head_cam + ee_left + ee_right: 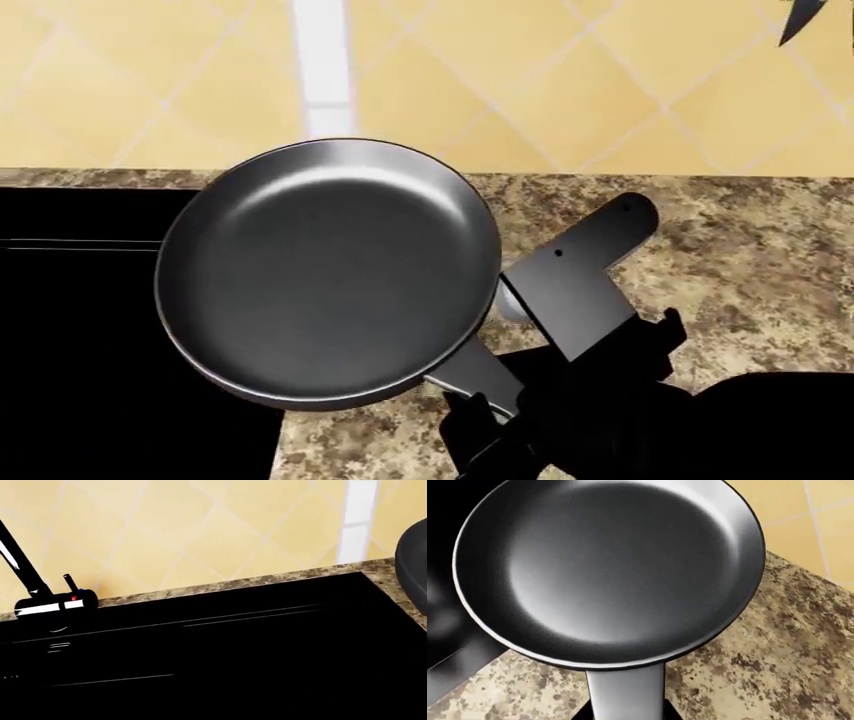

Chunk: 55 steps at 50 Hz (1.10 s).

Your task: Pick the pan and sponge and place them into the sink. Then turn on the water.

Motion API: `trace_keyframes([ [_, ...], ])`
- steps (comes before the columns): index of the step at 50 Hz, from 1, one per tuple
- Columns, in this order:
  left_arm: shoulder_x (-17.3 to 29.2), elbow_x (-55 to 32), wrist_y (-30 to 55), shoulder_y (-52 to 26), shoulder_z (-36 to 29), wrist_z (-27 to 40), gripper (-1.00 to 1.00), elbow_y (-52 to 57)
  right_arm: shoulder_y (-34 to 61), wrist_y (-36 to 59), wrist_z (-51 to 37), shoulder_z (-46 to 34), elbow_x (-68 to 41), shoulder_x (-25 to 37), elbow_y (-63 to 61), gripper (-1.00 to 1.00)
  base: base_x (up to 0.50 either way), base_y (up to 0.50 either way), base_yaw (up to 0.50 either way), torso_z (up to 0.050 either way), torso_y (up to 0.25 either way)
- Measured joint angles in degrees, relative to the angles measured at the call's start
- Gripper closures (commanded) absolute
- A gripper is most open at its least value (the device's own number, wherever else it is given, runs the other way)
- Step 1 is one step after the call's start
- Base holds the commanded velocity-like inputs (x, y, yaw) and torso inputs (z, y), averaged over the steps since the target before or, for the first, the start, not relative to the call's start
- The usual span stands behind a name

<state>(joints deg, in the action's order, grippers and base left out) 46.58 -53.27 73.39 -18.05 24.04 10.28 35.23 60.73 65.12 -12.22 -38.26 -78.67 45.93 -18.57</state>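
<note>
The pan (327,270) is a round dark grey pan. My right gripper (487,405) is shut on its short grey handle (625,690), with a black finger on either side. The pan's left part reaches over the right end of the black sink (67,350); its right part is over the granite counter (747,260). In the left wrist view the sink (233,655) fills the lower half, and the pan's rim (413,565) shows at one edge. The black faucet (20,565) and its red-dotted lever (73,598) stand at the sink's back rim. The sponge, the water and my left gripper are out of view.
A yellow tiled wall (534,70) runs behind the counter and the sink. A dark pointed shape (801,20) shows at the far right on the wall. Granite counter (774,655) lies under and to the right of the pan.
</note>
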Motion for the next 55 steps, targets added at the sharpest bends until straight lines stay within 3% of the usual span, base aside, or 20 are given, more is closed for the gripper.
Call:
trace_keyframes([
  [55, 0.7, -2.4, -0.2, 2.6, 2.9, 0.9, -1.0, 1.2, -1.3, 0.0, -2.6, -0.1, -3.1, 1.0, -0.6, 1.0, 0.0, 0.5, 0.0, 0.001, 0.002],
])
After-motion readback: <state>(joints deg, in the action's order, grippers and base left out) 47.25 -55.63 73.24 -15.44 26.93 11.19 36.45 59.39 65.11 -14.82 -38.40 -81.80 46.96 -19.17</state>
